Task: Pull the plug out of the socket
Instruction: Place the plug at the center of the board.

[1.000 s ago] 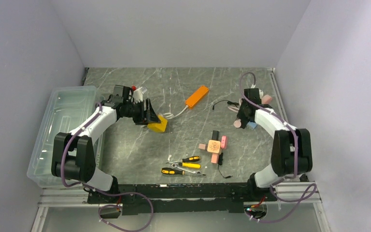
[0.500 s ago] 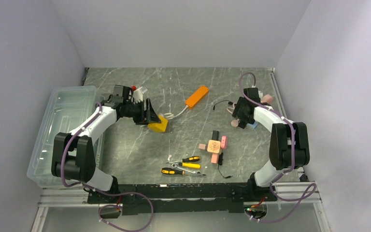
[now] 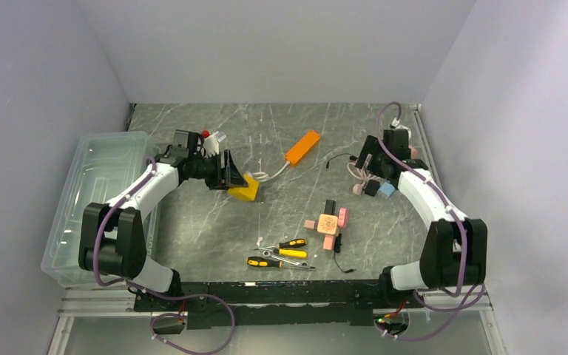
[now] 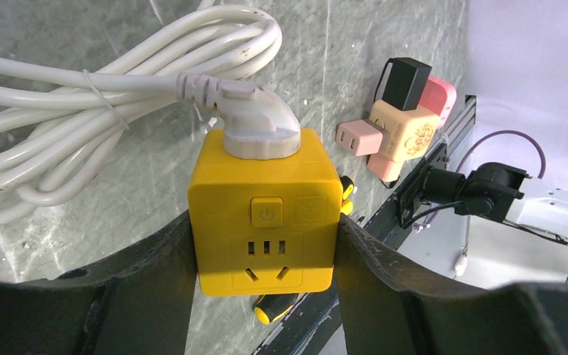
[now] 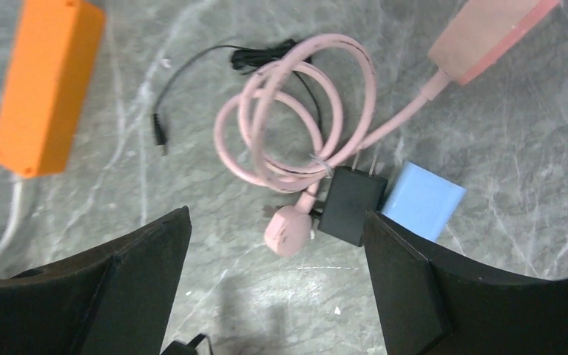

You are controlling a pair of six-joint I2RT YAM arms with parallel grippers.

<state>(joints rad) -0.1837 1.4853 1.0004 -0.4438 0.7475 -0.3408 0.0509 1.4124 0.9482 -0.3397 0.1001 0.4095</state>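
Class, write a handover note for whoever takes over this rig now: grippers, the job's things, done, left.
Left gripper: jaws shut on the yellow socket.
Right gripper: open, empty, above the pink cable, away from the socket.
White plug: seated in the socket.
Done: socket held.
Left: bring the right gripper over, grip the plug, pull it out.

So the bin (image 3: 96,159) sits along the counter's (image 3: 192,222) left edge. Just right of it is the cube socket (image 4: 264,222), plug (image 4: 255,126) seated in one face. The power strip (image 3: 301,148) lies behind centre, the adapter cluster (image 3: 328,221) mid-counter, and the screwdrivers (image 3: 285,252) just in front. Far right there's a coiled cable (image 5: 296,118), with a charger (image 5: 351,203) and small block (image 5: 423,201) touching beside it.
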